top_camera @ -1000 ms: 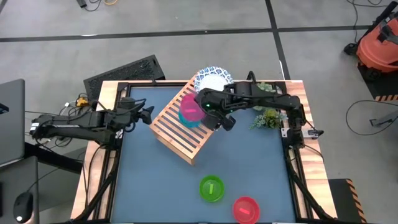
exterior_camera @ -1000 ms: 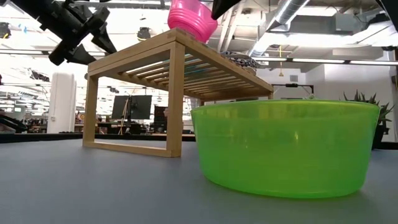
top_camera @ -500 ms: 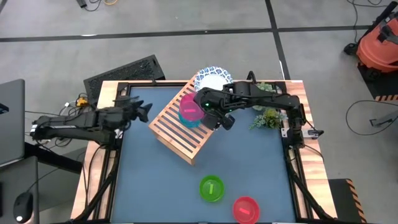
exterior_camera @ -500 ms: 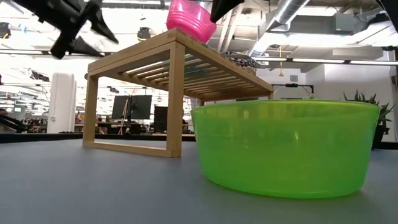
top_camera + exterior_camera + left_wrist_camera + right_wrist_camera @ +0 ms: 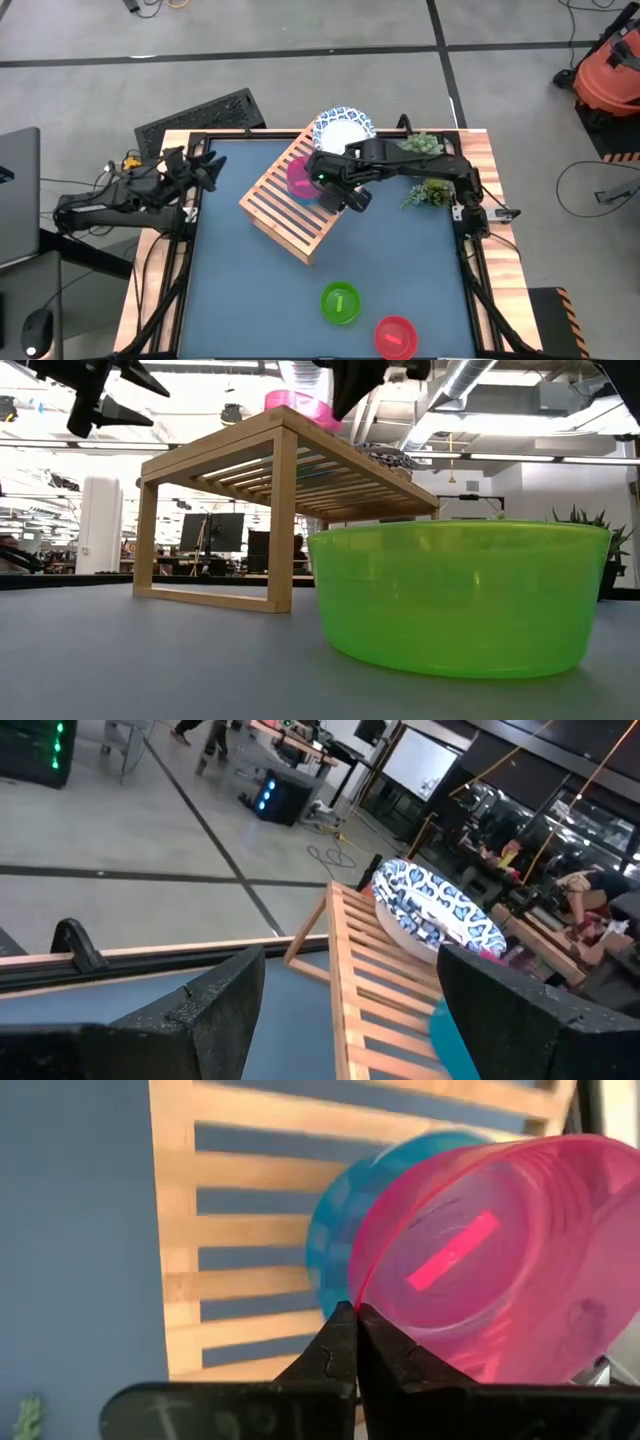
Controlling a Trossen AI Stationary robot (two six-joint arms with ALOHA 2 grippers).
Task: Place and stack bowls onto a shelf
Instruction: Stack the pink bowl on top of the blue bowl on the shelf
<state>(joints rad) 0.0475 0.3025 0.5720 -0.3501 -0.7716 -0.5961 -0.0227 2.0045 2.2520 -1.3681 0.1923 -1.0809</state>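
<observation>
Fingertips of the right gripper (image 5: 348, 1342) pinched tight on the rim of the magenta bowl (image 5: 480, 1270); only the right wrist view shows this grip, and it also shows the teal bowl (image 5: 350, 1230) sitting directly under the magenta one on the slats. High view: right gripper (image 5: 335, 188) over the right side of the shelf (image 5: 290, 205), magenta bowl (image 5: 300, 172) above the teal bowl beside it, white blue-rimmed bowls (image 5: 343, 128) at the shelf's far edge. Low view gives the shelf (image 5: 280, 510) side-on as a raised rack, magenta bowl (image 5: 297, 405) above its top, and the green bowl (image 5: 455, 595) filling the foreground. High view places the green bowl (image 5: 340, 303) and red bowl (image 5: 396, 336) on the near tabletop (image 5: 400, 260), well apart from the shelf.

Left gripper (image 5: 203, 168) at the table's left edge, fingers spread apart, holding nothing; its wrist view looks along the slats to the patterned bowls (image 5: 436, 910).

Against a second ago: magenta bowl sits lower and less tilted in the low view; right gripper shifted slightly toward the shelf's middle; left arm pulled back leftward, away from the shelf.
</observation>
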